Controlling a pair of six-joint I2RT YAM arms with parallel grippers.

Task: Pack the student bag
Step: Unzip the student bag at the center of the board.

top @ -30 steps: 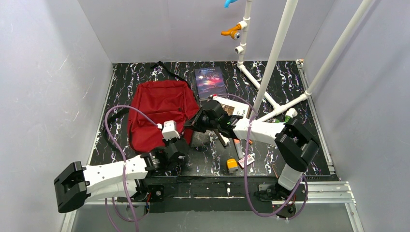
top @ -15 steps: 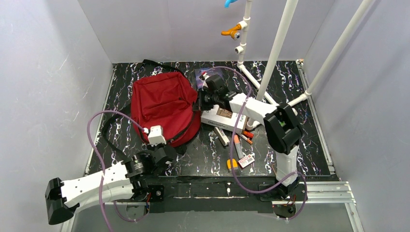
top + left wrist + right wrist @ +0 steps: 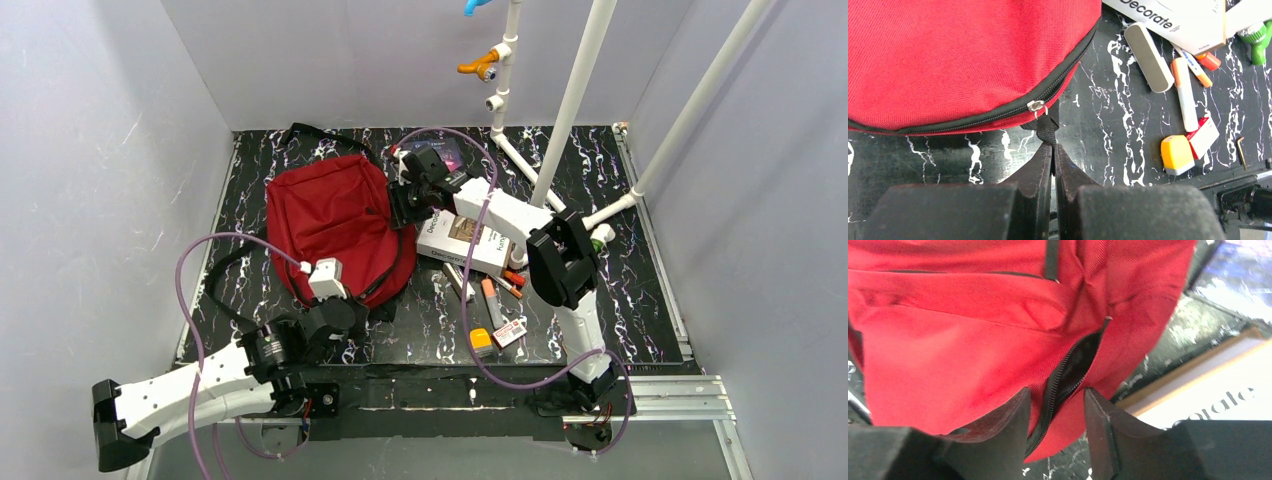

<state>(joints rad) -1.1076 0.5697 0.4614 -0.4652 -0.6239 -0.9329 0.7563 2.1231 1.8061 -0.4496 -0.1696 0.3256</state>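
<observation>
Student bag (image 3: pixel 335 225) lies flat on the left part of the black marbled table (image 3: pixel 600 170), with the left gripper (image 3: pixel 1053 149) closed tight on the black strap tab (image 3: pixel 1047 126) at its near edge, and the right gripper (image 3: pixel 1057 393), jaws parted and gripping nothing, astride the partly open zip (image 3: pixel 1070 365).

White box (image 3: pixel 1193 22), left wrist view: black print "Decorate" on the pale face, running up to the top frame edge.
Same box, right wrist view: blurred fragment, roughly "ogalo".
Book (image 3: pixel 456 153): cover print too small to read.
Other small items: nothing legible.
</observation>
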